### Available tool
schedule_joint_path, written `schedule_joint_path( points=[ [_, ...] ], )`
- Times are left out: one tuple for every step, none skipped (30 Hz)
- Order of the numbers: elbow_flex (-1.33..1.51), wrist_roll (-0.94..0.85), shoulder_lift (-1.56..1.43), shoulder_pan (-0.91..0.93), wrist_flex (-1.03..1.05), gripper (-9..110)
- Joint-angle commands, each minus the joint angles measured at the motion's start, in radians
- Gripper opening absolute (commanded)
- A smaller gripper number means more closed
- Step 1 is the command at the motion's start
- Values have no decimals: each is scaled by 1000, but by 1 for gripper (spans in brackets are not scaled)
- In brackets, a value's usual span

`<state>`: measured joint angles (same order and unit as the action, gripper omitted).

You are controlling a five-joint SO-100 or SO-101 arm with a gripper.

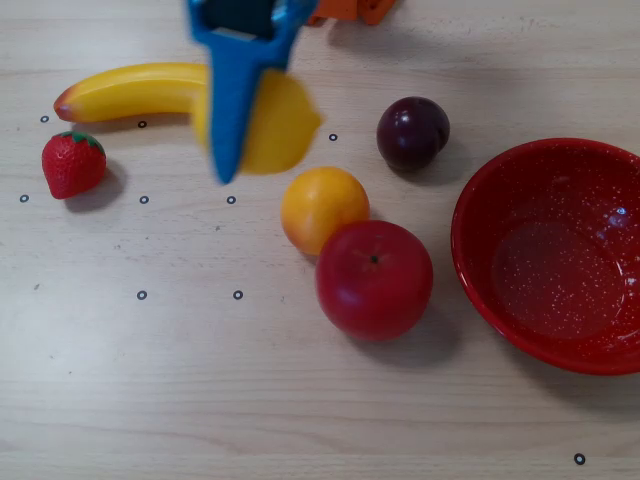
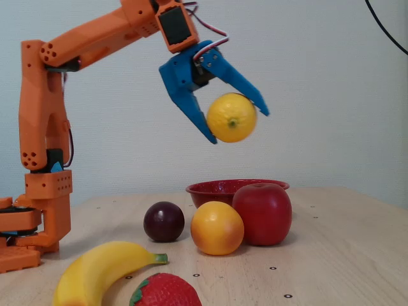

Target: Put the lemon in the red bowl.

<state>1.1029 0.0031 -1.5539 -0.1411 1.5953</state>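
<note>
Gripper high above table, blue jaws clamped across lemon — fruit airborne, clear of other fruit. Lemon looks smooth, hard, light, likely slippery; grip across widest middle seems safest. Red bowl far right in overhead view — empty.

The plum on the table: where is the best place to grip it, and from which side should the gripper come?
Grip the plum across its widest middle, coming straight down from above. It is round and stands apart from the orange fruit, the apple and the red bowl, so the fingers probably fit either side.
</note>
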Motion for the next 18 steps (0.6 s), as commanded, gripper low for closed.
schedule_joint_path(
  points=[
    [-5, -43, -178, 84, -69, 0],
    [29, -49, -209, 114, -91, 0],
    [67, -51, -239, 144, -117, 0],
    [106, -54, -268, 173, -144, 0],
    [143, -54, -296, 202, -175, 0],
    [181, -49, -324, 232, -210, 0],
    [221, -43, -348, 261, -245, 0],
    [262, -35, -376, 288, -284, 0],
    [304, -29, -400, 314, -324, 0],
    [345, -18, -422, 342, -364, 0],
    [383, -12, -443, 367, -400, 0],
    [420, -8, -462, 388, -439, 0],
    [457, -2, -477, 411, -477, 0],
    [491, 6, -489, 434, -511, 0],
    [522, 12, -499, 457, -548, 0],
    [548, 20, -502, 477, -575, 0],
    [572, 28, -502, 495, -604, 0],
    [595, 32, -497, 514, -638, 0]
  ],
)
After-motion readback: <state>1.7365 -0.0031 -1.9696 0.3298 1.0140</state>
